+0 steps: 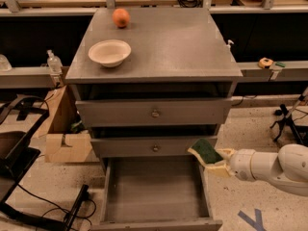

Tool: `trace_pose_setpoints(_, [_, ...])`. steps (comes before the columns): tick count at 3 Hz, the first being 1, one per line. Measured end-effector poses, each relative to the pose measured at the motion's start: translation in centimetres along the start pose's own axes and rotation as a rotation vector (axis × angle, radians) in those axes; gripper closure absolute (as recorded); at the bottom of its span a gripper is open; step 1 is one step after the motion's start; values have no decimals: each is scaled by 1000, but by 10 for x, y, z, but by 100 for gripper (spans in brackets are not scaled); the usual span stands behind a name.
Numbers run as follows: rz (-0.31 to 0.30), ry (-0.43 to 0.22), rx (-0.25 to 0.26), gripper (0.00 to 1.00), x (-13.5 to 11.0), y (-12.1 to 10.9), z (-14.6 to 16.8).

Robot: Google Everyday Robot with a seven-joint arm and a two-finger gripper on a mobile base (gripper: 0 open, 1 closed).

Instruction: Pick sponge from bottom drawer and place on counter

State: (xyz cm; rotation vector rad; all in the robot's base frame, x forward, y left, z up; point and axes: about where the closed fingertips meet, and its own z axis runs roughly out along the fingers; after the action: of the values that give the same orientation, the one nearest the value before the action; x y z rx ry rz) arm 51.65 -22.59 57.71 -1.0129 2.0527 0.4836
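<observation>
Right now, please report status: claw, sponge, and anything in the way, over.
Claw shut on sponge, at right edge of bottom drawer. Sponge not yet on counter. Bowl, orange on counter's left.

The white arm (274, 166) reaches in from the right edge of the scene, low and near, lying roughly level and pointing left. At its tip, the cream end effector (214, 163) is clamped on the sponge (207, 150), holding it tilted.
</observation>
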Motion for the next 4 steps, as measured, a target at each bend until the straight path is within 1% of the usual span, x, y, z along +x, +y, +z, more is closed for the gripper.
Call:
trace_pose_setpoints(1, [0, 0, 0, 100, 0, 0, 0])
trace_pose_setpoints(2, [-15, -29, -2, 100, -22, -7, -8])
trace_pose_setpoints(3, [-57, -68, 23, 100, -80, -30, -61])
trace_pose_setpoints(4, [-124, -48, 53, 100, -156, -45, -121])
